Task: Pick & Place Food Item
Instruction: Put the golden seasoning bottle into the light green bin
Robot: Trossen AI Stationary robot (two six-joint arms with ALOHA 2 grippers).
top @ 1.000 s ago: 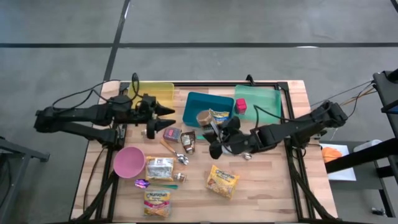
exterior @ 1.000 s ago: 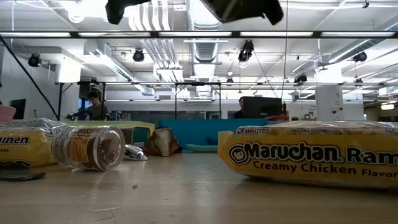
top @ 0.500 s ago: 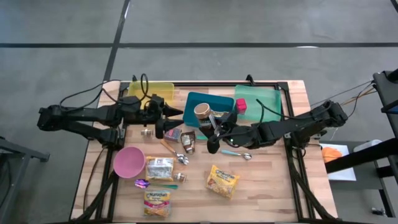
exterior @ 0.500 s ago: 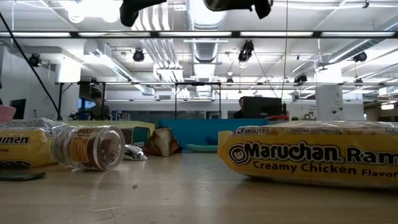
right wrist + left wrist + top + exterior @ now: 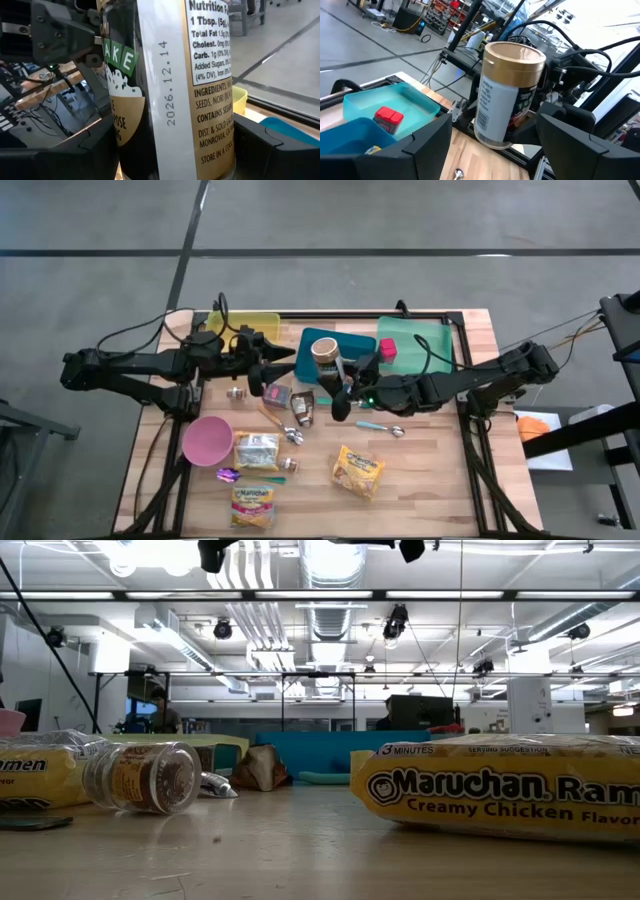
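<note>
A jar with a gold lid (image 5: 325, 357) and a printed label hangs upright over the teal bin (image 5: 352, 340), with my right gripper (image 5: 345, 385) shut on it. In the left wrist view the jar (image 5: 507, 95) stands just ahead of my left gripper (image 5: 495, 155), which is open, level and pointing at it from the table's left. Nothing is between the left gripper's fingers, and a small gap to the jar shows in the high view. The jar's label (image 5: 200, 75) fills the right wrist view. My right gripper pinches the jar's body (image 5: 150, 150) between its two fingers (image 5: 75, 150), on the lower half below the lid. The fingers come about level from the table's right side and lie across the jar. The jar stands nearly upright, lid up, lifted clear of bin and table.
A green bin (image 5: 420, 335) holding a red item (image 5: 387, 349) stands at the far right and a yellow bin (image 5: 245, 328) at the far left. Ramen packets (image 5: 358, 471), a pink bowl (image 5: 206, 440), a spoon (image 5: 380, 427), small packets and a lying jar (image 5: 140, 777) cover the middle and near table.
My right gripper has risen and tipped up to about level, carrying the jar toward the far edge. The jar has turned from leaning over to upright, lid up. My left gripper has moved a little toward the table's right, toward the jar, and has rolled slightly.
</note>
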